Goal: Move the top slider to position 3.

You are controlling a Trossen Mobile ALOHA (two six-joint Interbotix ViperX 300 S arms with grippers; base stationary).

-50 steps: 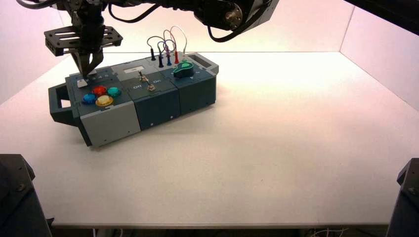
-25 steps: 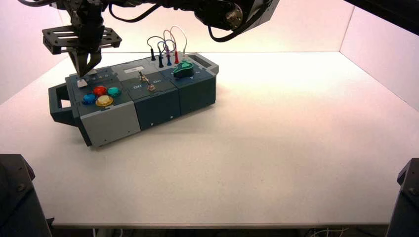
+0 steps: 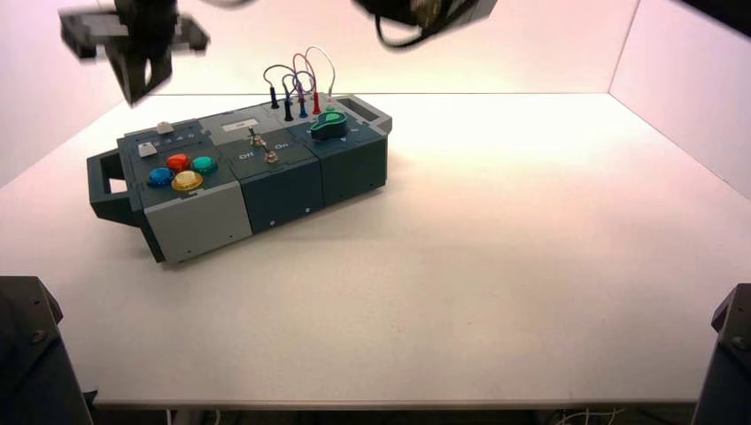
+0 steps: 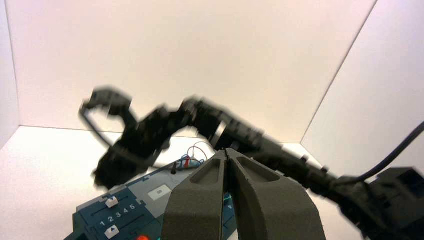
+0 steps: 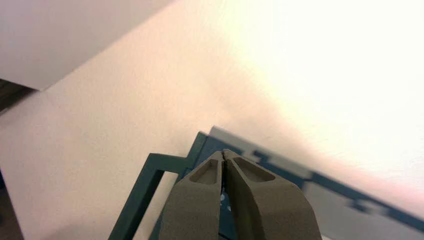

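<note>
The top slider point(image 3: 165, 127) is a small pale knob near the left end of the box point(image 3: 283, 190), towards its back edge. My right gripper point(image 3: 140, 93) hangs shut well above it, touching nothing. Its wrist view shows its tips point(image 5: 223, 152) over the box's slider panel. In the left wrist view the top slider point(image 4: 112, 201) stands just behind the white digits, where position 3 point(image 4: 119, 215) is printed. Which digit the knob lines up with I cannot tell. My left gripper point(image 4: 227, 152) is shut and empty, off the box and out of the high view.
A second pale slider knob point(image 3: 147, 150) sits in front of the top one. Round red, green, blue and yellow buttons point(image 3: 181, 171) follow, then two toggle switches point(image 3: 262, 146), a green knob point(image 3: 329, 124) and looped wires point(image 3: 301, 84). The right arm point(image 4: 165, 130) reaches across above the box.
My right gripper has lifted off the top slider and gone up and a little left. The knob now shows uncovered. The left arm has stayed put.
</note>
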